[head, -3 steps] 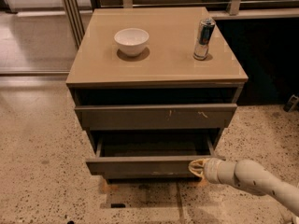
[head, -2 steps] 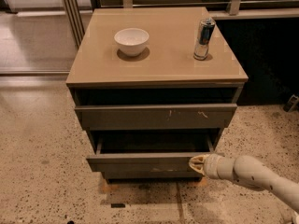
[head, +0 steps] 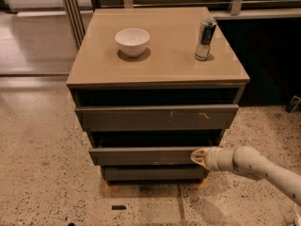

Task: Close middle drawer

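Note:
The middle drawer has a flat grey-brown front without a handle. It stands out a little from the cabinet, and a thin dark strip of its box shows above the front. My gripper is at the right end of that front, its tip pressed against it, fingers shut together and holding nothing. My pale arm comes in from the lower right.
The top drawer front, with small white scratches, sits above; the bottom drawer front sits below. A white bowl and a can stand on the cabinet top. The floor is speckled. A small dark object lies on the floor in front.
The middle drawer has slid back into the cabinet, and less of its dark box shows. My gripper has moved with it toward the cabinet.

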`<state>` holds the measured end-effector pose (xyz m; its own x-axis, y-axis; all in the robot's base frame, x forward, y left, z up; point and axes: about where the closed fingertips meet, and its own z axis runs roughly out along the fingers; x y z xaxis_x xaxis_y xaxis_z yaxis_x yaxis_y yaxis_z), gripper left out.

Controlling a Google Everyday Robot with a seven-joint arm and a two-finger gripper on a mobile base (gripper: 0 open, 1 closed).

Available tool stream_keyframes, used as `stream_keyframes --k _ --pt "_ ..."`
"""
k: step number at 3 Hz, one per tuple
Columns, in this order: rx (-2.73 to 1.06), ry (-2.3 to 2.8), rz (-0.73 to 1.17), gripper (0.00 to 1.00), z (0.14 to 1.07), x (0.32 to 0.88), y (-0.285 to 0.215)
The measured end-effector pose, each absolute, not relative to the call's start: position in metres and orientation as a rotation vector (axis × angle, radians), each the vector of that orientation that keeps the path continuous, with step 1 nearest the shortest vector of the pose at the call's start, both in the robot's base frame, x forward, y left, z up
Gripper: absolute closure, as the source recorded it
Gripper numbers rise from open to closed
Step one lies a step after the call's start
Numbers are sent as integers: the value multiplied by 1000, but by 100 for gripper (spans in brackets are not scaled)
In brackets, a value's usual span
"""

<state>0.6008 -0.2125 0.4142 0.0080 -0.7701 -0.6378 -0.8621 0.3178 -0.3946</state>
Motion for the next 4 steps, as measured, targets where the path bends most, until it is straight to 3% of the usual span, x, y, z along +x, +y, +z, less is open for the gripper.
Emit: stream_keyframes --k 1,2,4 --pt "-1479 1793 192 100 406 638 -207" --pt "-1480 1793 192 100 406 638 -207" --pt "-1572 1851 412 100 413 594 -201"
